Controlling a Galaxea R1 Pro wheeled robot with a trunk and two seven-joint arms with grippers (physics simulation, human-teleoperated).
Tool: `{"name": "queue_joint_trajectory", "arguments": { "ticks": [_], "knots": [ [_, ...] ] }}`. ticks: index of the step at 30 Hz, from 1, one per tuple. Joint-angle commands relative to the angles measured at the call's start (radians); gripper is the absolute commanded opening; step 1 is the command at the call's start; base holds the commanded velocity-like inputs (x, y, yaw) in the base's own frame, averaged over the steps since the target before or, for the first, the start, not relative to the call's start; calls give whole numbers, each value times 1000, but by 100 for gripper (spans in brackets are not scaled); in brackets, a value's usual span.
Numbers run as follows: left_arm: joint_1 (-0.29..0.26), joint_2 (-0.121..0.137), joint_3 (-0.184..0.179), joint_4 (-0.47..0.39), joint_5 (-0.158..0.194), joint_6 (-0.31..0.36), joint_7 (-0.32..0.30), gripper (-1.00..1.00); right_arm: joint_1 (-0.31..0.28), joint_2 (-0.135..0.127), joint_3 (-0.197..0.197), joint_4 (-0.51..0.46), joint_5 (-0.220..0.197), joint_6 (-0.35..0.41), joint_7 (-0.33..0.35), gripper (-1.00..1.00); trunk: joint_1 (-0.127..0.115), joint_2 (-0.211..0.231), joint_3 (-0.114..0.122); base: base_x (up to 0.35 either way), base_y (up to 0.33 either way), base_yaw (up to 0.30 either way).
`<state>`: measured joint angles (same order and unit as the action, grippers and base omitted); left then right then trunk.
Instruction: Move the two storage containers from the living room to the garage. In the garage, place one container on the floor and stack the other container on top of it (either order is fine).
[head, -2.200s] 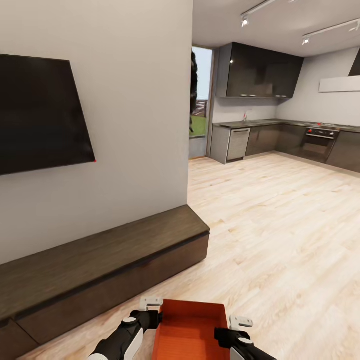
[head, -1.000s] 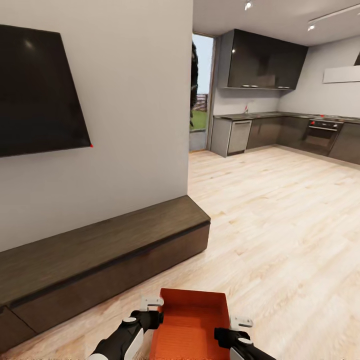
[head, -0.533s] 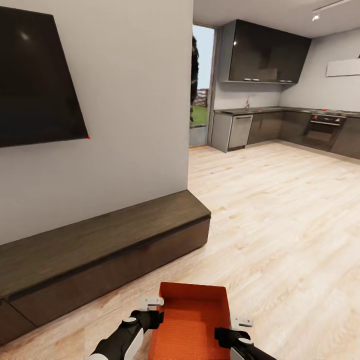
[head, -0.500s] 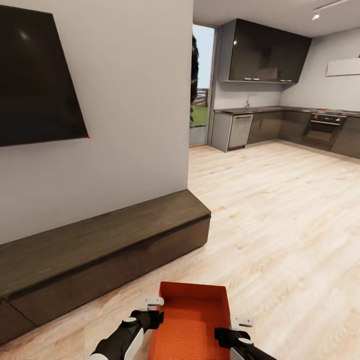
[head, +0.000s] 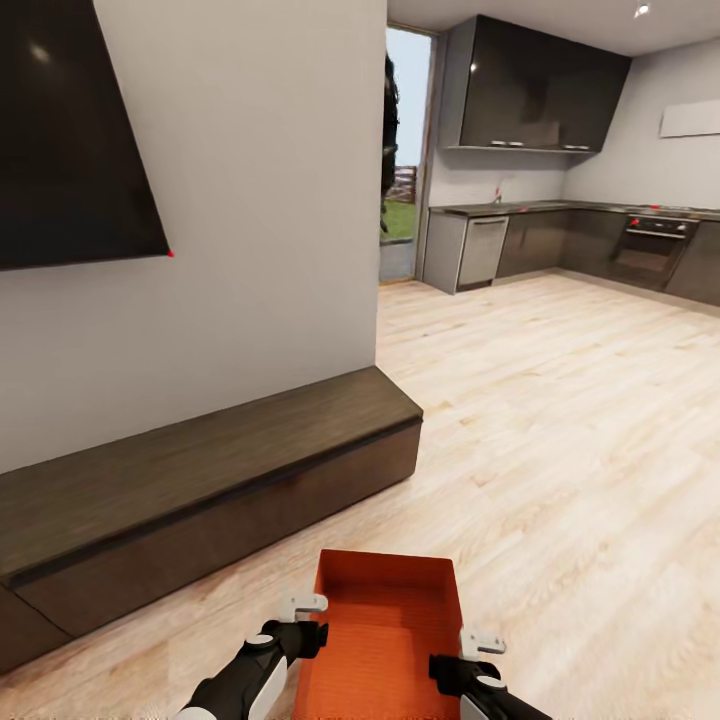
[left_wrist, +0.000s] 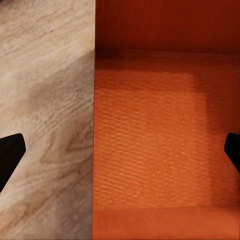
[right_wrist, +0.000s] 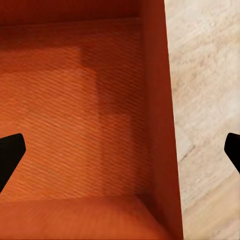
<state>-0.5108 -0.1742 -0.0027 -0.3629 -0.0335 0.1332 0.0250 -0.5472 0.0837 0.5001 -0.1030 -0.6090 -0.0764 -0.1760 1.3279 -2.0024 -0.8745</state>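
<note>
- Living room with light wood-plank floor (head: 560, 430); long low dark-wood bench (head: 200, 480) at eight o'clock, kitchen at one o'clock.
- Orange-red ribbed shallow bin (head: 385, 625) sits at six o'clock, on the floor between both arms, likely for transport.
- Left pincer (head: 300, 607) straddles its left wall, right pincer (head: 478, 645) its right wall; whether either is clamped, I cannot tell.

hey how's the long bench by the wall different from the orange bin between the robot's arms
The bench is dark wood, long and closed on top; the storage container is orange-red, short and open-topped. The bench stands on the floor against the wall; the container sits between the two arms. Both are rectangular.
</note>
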Motion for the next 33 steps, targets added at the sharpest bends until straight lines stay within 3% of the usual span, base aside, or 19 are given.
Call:
{"name": "queue_joint_trajectory", "arguments": {
  "ticks": [1, 9, 33],
  "knots": [
    [0, 0, 0, -2, -3, 6, 2, 100, 0, 0, 9, 0, -9, -3, -4, 100, 4, -8, -6, 0, 0, 0],
    [0, 0, 0, -2, -3, 6, 1, 100, -1, 1, 9, 0, -9, -3, -4, 100, 27, -50, -38, 0, 0, 0],
    [0, 0, -2, 1, -5, 5, 1, 100, 0, -1, 8, 0, -9, -5, -3, 100, 27, -50, -57, 0, 0, 0]
  ]
}}
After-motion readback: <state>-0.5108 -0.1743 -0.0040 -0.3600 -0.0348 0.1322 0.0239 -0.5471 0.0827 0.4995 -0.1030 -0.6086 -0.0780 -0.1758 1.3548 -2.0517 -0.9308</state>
